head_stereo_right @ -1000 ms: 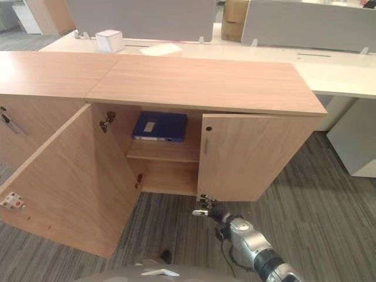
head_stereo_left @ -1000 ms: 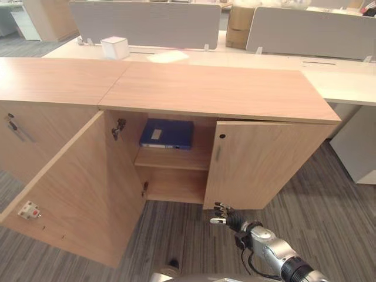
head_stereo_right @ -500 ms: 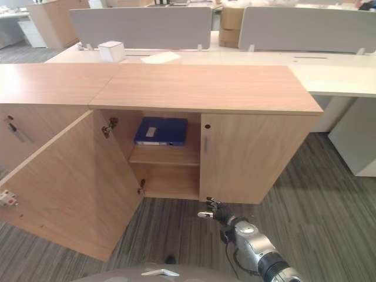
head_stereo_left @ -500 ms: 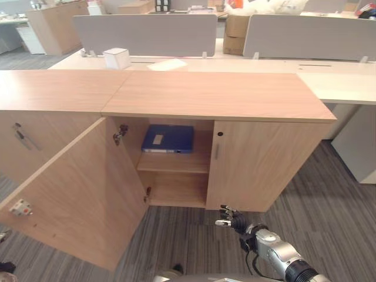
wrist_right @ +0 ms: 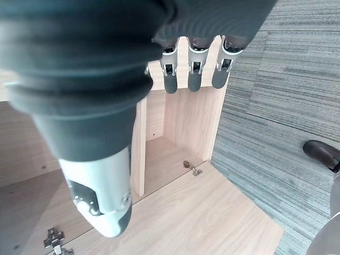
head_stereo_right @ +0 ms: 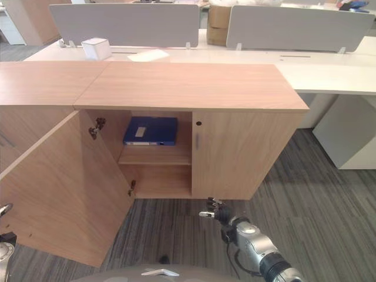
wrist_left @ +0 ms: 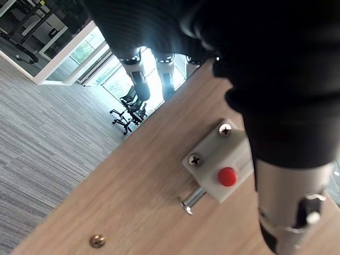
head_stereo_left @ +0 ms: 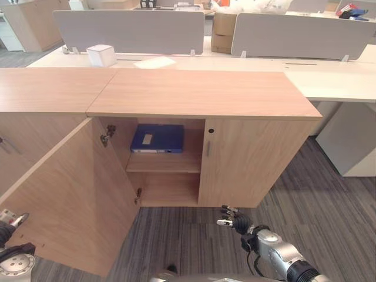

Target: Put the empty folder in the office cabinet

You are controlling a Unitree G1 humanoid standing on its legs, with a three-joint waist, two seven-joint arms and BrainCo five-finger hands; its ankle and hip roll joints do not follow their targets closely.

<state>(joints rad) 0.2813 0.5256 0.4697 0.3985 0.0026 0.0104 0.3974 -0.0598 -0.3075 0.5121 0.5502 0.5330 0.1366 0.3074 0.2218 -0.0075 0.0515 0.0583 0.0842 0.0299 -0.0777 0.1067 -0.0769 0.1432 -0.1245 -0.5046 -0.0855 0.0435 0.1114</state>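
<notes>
Blue folder [head_stereo_left: 157, 138] lies flat on upper shelf [head_stereo_left: 163, 162] inside office cabinet [head_stereo_left: 205, 94], left compartment. Left door [head_stereo_left: 70, 194] swung wide open; right door [head_stereo_left: 249, 161] closed. Right robot hand [head_stereo_left: 234, 220] low over carpet [head_stereo_left: 335, 194] before right door, fingers straight and apart, holding nothing. Left robot hand [head_stereo_left: 7, 226] at open door's outer edge beside latch [wrist_left: 223, 170]; fingers spread open. White box [head_stereo_left: 100, 55] on counter [head_stereo_left: 335, 82] behind cabinet.

Matt light wood-grain cabinet [head_stereo_left: 202, 94]; smooth blue plastic-looking folder [head_stereo_left: 157, 138] inside; rough grey striped carpet [head_stereo_left: 335, 194]; shiny metal hinge [head_stereo_left: 107, 135].
</notes>
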